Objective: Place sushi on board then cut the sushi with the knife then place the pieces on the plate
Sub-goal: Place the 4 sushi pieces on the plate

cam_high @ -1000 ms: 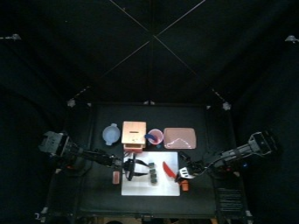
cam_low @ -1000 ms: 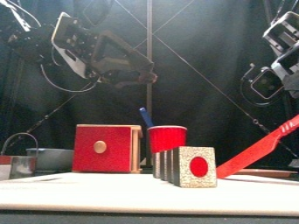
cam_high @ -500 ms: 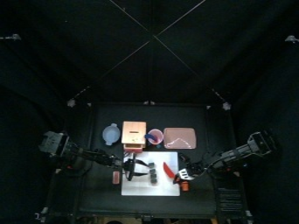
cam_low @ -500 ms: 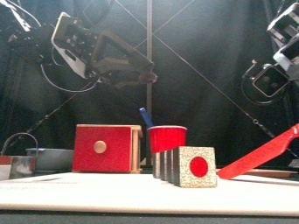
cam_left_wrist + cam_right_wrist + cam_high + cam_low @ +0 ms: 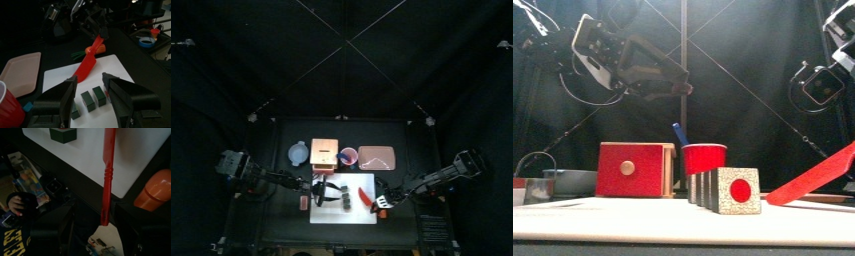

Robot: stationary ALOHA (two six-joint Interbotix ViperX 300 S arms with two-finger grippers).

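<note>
Several sushi pieces [image 5: 331, 194] stand cut on the white board [image 5: 352, 212] by the bench's front edge, and the right fingers [image 5: 65, 233] have opened wide around the red knife's handle, so the wide-open left fingers [image 5: 60, 97] can probably start carrying pieces to the pink plate [image 5: 376, 157].

Robot lab booth, black curtains [image 5: 251, 60], table [image 5: 409, 140]

From high above, one camera looks steeply down on the distant surface [image 5: 412, 140], another sits level and close at its front edge, and both wrist cameras peer past their own jaws; all four catch the red knife [image 5: 368, 193] over the white cutting board [image 5: 338, 215].
</note>
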